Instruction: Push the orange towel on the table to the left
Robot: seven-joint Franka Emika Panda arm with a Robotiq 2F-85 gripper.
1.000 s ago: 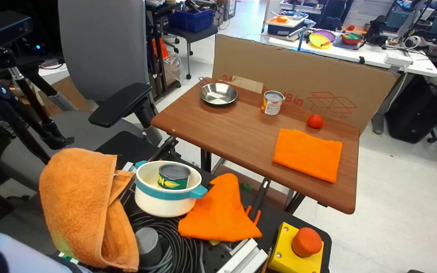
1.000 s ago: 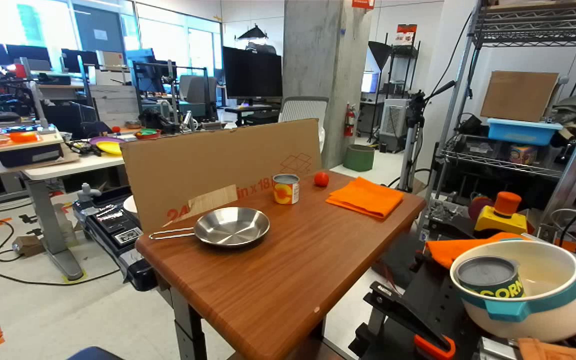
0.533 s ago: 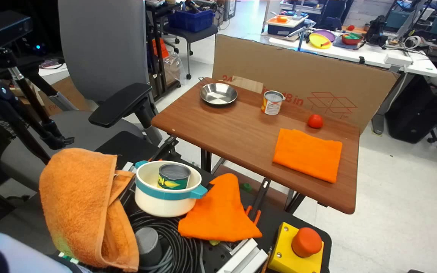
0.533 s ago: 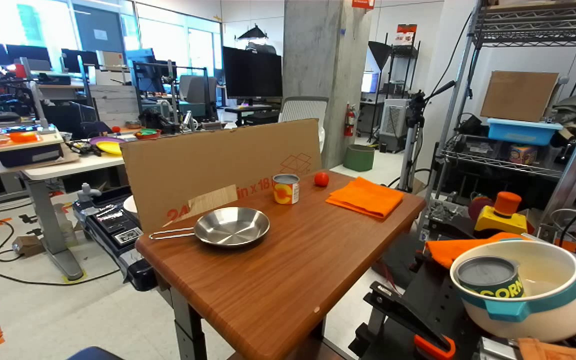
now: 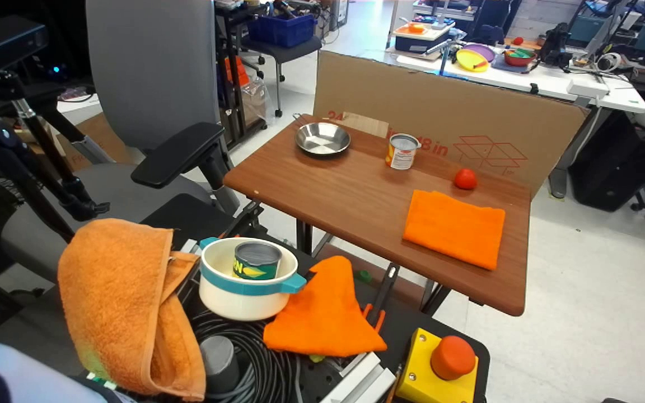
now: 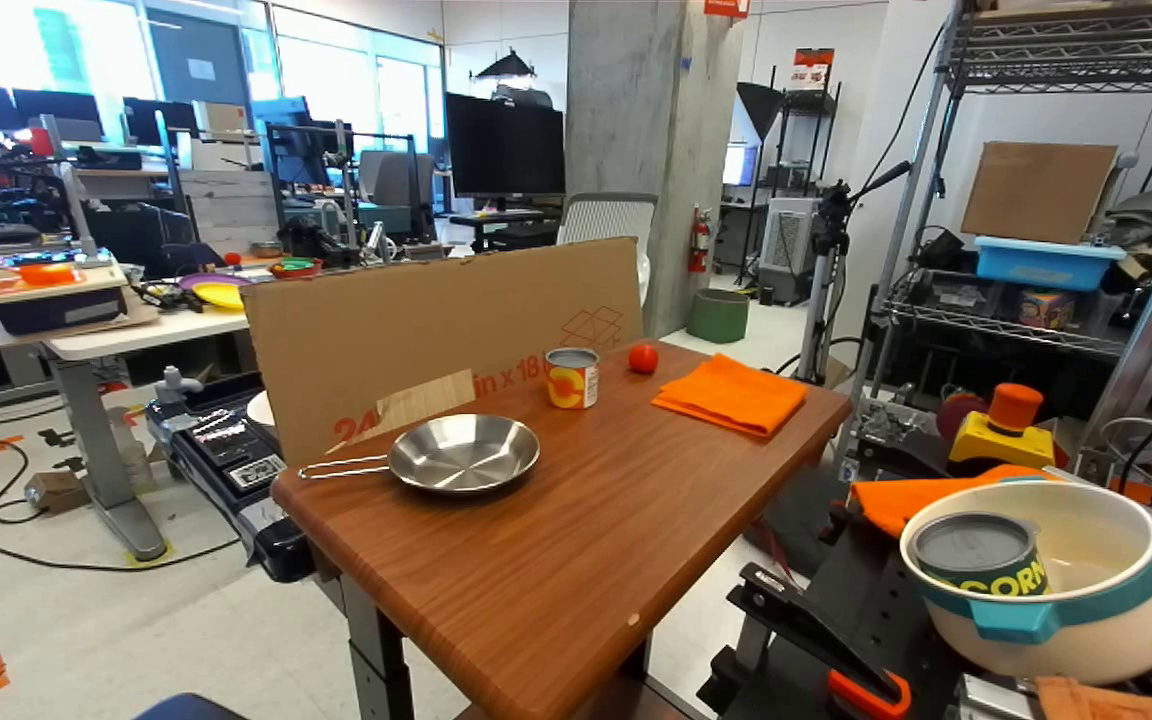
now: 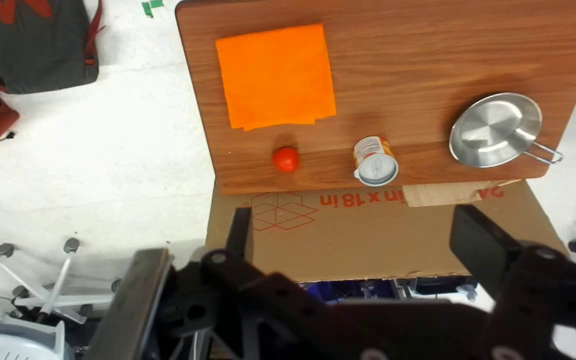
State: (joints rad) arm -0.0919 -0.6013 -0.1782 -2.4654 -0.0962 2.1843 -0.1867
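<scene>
The folded orange towel [image 5: 454, 229] lies flat on the brown wooden table [image 5: 328, 190], near one end of it. It shows in both exterior views [image 6: 731, 395] and in the wrist view [image 7: 277, 77], upper middle. My gripper [image 7: 354, 215] shows only in the wrist view. Its two black fingers are wide apart with nothing between them. It is away from the table and does not touch the towel. The gripper is out of view in both exterior views.
On the table are a red tomato-like ball [image 7: 286, 159], an open can [image 7: 376, 162] and a steel pan [image 7: 497, 130]. A cardboard panel [image 6: 436, 330] stands along one long edge. Beside the table, a black cart holds a pot [image 5: 244, 296] with a can and other orange cloths [image 5: 325, 313].
</scene>
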